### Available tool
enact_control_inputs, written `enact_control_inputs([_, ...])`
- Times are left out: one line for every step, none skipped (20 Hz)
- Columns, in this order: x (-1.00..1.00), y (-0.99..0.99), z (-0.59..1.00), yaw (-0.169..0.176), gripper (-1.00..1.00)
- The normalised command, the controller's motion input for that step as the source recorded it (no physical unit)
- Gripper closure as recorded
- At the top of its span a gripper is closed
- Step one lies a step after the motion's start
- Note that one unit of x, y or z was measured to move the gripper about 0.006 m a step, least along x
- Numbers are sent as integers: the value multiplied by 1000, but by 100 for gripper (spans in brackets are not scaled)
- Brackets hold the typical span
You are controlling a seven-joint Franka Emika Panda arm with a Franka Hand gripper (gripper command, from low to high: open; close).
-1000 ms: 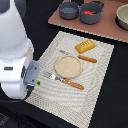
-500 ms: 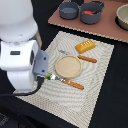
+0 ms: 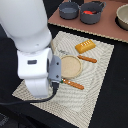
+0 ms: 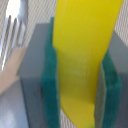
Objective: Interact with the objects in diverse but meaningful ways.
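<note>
Two green pads (image 4: 52, 90) clamp my gripper (image 4: 80, 87) on the banana (image 4: 82, 50), its long axis running lengthways between them, fork (image 4: 15, 27) just beside

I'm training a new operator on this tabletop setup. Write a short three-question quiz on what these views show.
1. True or false: in the wrist view, the gripper is closed on a yellow banana.
2. The golden bread loaf lies on: A) the woven placemat B) a grey pot C) the round plate
3. Fill in: the right-hand pot in the exterior view holds something coloured ____.

Key: 1 true; 2 A; 3 red
</note>
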Motion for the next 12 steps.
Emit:
enact_control_inputs([891,-31,-129,-28,100])
enact_control_inputs([826,-3,-103,-27,100])
enact_control_inputs([751,-29,-109,-27,100])
enact_control_inputs([657,-69,-129,-28,100])
enact_control_inputs([663,-40,-143,-21,100])
enact_control_inputs([574,-34,-149,-20,100])
enact_control_inputs([483,-57,-129,-14,100])
enact_control_inputs([369,-54,-9,0,100])
enact_control_inputs([389,0,180,0,-100])
enact_control_inputs([346,0,260,10,-100])
enact_control_inputs([334,0,323,17,-100])
enact_control_inputs([266,0,383,16,-100])
